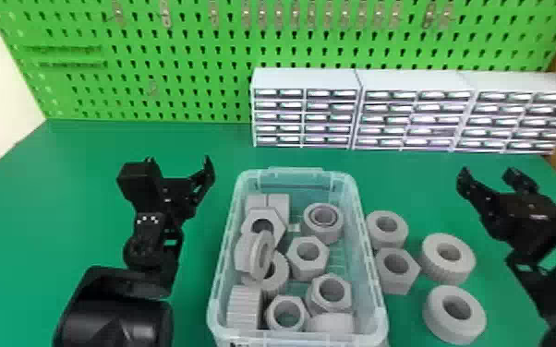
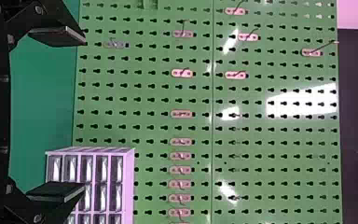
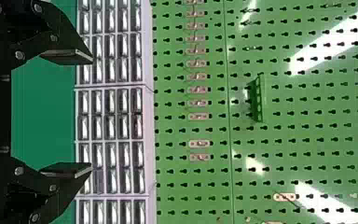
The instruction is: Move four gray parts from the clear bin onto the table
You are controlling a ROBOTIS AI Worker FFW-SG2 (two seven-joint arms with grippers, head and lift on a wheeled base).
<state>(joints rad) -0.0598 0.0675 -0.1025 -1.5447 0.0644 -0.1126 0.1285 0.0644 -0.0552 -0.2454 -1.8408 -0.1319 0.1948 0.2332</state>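
The clear bin (image 1: 368, 258) stands mid-table in the head view, holding several gray parts, among them a hex nut (image 1: 308, 252) and a round ring part (image 1: 323, 220). On the table right of it lie several more gray parts: a ring (image 1: 387, 230), a hex nut (image 1: 396, 273) and two thicker rings, one (image 1: 448, 265) behind the other (image 1: 455, 318). My left gripper (image 1: 179, 167) is left of the bin, above the table, open and holding nothing; its fingers stand apart at the left gripper (image 2: 80, 114). My right gripper (image 1: 487, 177), right of the loose parts, is open as well, the right gripper (image 3: 92, 113) being empty.
White drawer cabinets (image 1: 307, 115) line the back of the green table (image 1: 189, 138), from the middle to the right. Behind them rises a green pegboard (image 1: 175, 60) with small metal hooks. My left forearm covers the table's near left part.
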